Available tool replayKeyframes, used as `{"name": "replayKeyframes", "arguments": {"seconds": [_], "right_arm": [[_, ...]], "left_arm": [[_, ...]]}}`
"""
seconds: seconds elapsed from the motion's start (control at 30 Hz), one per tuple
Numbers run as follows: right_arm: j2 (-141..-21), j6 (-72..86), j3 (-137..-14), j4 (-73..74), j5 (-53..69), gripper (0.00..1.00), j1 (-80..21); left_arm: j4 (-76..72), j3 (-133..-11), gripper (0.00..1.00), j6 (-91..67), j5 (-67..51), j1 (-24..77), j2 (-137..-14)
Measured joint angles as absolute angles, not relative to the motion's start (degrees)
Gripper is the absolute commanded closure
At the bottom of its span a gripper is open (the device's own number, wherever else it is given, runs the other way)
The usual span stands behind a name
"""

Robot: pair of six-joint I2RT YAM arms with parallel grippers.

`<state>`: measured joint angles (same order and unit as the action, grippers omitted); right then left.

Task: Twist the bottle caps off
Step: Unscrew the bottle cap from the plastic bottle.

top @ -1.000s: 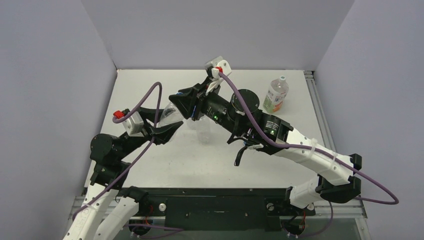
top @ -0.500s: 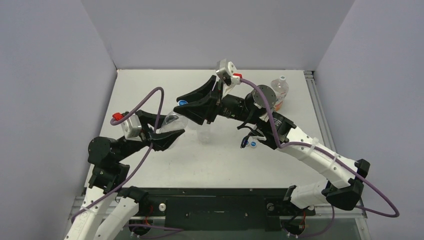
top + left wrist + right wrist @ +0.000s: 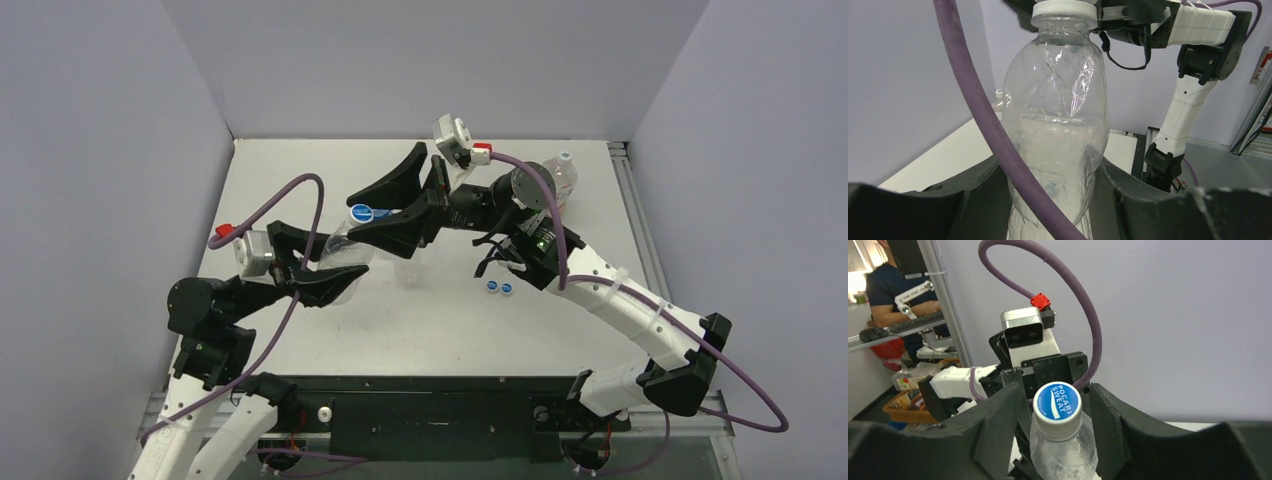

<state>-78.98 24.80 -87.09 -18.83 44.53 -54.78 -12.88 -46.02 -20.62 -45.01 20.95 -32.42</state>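
Clamping bottle (image 3: 1055, 125) in left claw (image 3: 1053, 192); right claw (image 3: 1057, 412) spread around blue cap (image 3: 1058, 400).

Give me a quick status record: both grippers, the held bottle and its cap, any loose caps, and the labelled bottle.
left gripper: shut on the clear bottle, clamped around its body
right gripper: open, one finger on each side of the blue-topped cap, a gap showing on both sides
blue-topped cap: on the clear bottle's neck, not removed
loose blue caps: two, side by side on the table by the right arm
labelled bottle: upright at the far right, white cap on, partly hidden behind the right arm
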Motion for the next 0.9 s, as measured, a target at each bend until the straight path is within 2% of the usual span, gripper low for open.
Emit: {"name": "replayKeyframes", "arguments": {"seconds": [0.07, 0.27, 0.43, 0.57, 0.67, 0.9], "right_arm": [[-78.74, 24.67, -87.13, -17.02, 43.64, 0.19, -54.74], [-77.08, 23.53, -87.22, -11.9, 39.11, 0.17, -54.19], [-74.32, 21.63, -87.92, -7.9, 28.91, 0.16, -54.98], [-74.74, 15.53, -94.74, 1.13, 7.46, 0.23, -63.02], [-77.28, 12.16, -101.21, 5.39, -4.14, 0.29, -69.63], [-82.11, 10.87, -104.2, 9.85, -17.3, 0.45, -71.7]], "left_arm": [[-12.69, -46.02, 1.0, -20.56, -44.05, 20.88, -32.49], [-12.69, -46.0, 1.0, -19.57, -42.19, 20.84, -32.6], [-12.73, -45.67, 1.0, -16.97, -40.27, 20.84, -32.64], [-12.64, -44.23, 1.0, -12.03, -37.04, 20.84, -32.64], [-12.84, -43.35, 1.0, -8.71, -34.72, 20.84, -32.86], [-13.74, -42.74, 1.0, -4.73, -32.6, 20.84, -33.21]]}}
